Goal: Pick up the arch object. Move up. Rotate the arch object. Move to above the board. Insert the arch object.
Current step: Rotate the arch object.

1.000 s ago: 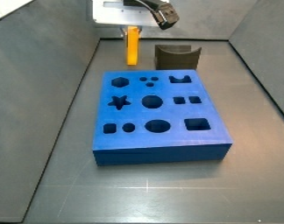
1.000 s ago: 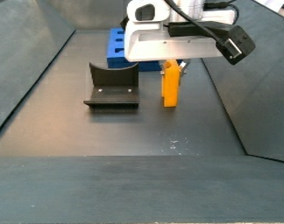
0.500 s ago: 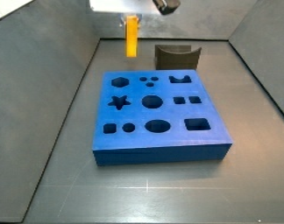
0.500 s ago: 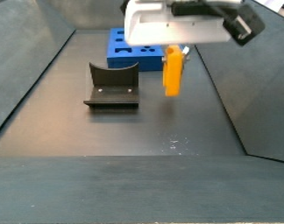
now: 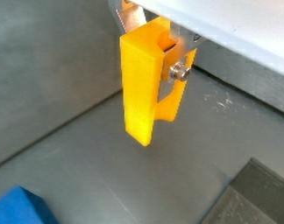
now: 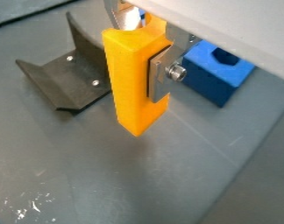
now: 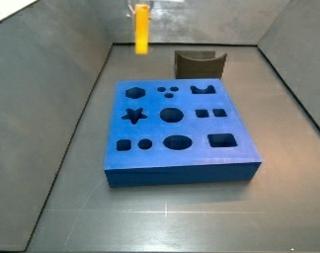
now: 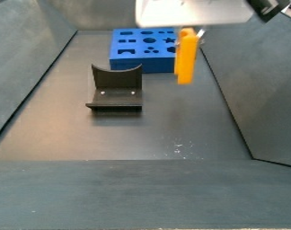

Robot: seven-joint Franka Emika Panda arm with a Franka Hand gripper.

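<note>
The arch object (image 5: pixel 141 83) is a bright yellow upright block hanging clear of the floor, high at the back in a side view (image 7: pixel 141 30). My gripper (image 5: pixel 156 52) is shut on its upper part, with a silver finger (image 6: pixel 162 74) pressed flat against its side. In a side view the gripper (image 8: pixel 189 32) is mostly cut off by the frame's top edge. The arch object (image 8: pixel 185 56) hangs behind and above the far end of the blue board (image 8: pixel 134 61). The board (image 7: pixel 176 176), with its cut-out holes, lies on the floor apart from the block.
The fixture (image 7: pixel 199 63), a dark L-shaped bracket, stands on the floor behind the board, and beside the hanging block in a side view (image 8: pixel 114 88). It also shows in both wrist views (image 6: pixel 62 74). Sloping grey walls (image 7: pixel 70 79) enclose the floor.
The gripper has risen steadily with the arch object, lifting it from near the floor to well above it. Board and fixture have not moved.
</note>
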